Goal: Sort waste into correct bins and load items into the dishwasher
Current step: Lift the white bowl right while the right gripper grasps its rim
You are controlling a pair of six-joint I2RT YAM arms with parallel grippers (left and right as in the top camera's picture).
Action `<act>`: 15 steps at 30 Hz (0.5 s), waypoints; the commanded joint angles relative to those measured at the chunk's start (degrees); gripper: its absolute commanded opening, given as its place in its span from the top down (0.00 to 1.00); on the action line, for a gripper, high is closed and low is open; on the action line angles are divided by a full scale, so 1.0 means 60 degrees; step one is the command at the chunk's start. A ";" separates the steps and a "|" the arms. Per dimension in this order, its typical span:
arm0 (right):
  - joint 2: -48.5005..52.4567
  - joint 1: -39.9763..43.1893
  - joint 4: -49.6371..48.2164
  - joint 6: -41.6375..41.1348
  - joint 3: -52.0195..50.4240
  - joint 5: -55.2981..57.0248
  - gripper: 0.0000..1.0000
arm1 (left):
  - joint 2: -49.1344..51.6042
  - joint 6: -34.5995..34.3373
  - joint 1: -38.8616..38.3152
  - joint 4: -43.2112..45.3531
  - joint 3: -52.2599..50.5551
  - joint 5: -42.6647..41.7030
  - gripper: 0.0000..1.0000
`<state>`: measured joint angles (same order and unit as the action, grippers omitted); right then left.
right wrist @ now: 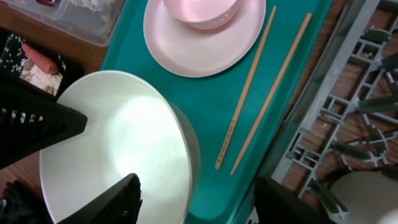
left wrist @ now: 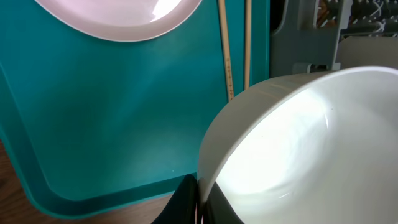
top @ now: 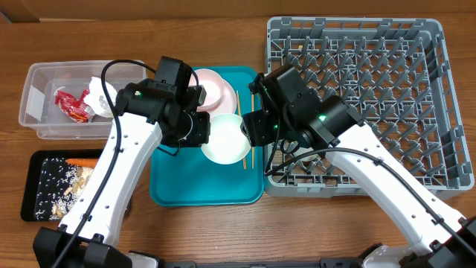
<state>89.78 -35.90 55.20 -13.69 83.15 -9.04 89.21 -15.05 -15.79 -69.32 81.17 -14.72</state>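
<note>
My left gripper is shut on the left rim of a whitish bowl and holds it over the teal tray. The left wrist view shows the fingers pinching that rim. My right gripper is open at the bowl's right side. In the right wrist view its fingers straddle the bowl's right rim. A pale pink plate with a second bowl on it lies at the tray's back. Two chopsticks lie on the tray's right side. The grey dish rack stands at the right.
The clear tub at the back left holds the red wrapper and crumpled paper. The black tray at the front left holds the carrot and crumbs. A white round item sits in the rack's near corner.
</note>
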 commanded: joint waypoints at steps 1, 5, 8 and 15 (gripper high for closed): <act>0.0007 -0.0025 -0.0335 -0.0036 -0.0342 0.0076 0.38 | -0.0222 0.0113 -0.0069 0.0102 0.0244 -0.0313 0.93; 0.0011 -0.0025 -0.0543 -0.0033 -0.0477 0.0076 0.43 | -0.0222 0.0113 -0.0069 0.0131 0.0244 -0.0310 0.93; 0.0011 -0.0055 -0.0590 -0.0033 -0.0477 0.0076 0.48 | -0.0222 0.0113 -0.0069 0.0138 0.0244 -0.0310 0.93; 0.0098 -0.0197 -0.0586 -0.0036 -0.0539 0.0073 0.51 | -0.0222 0.0051 -0.0069 0.0455 0.0244 -0.0310 0.94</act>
<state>89.80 -36.38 52.07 -13.72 80.44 -8.91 89.19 -15.05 -15.79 -67.51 81.17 -15.31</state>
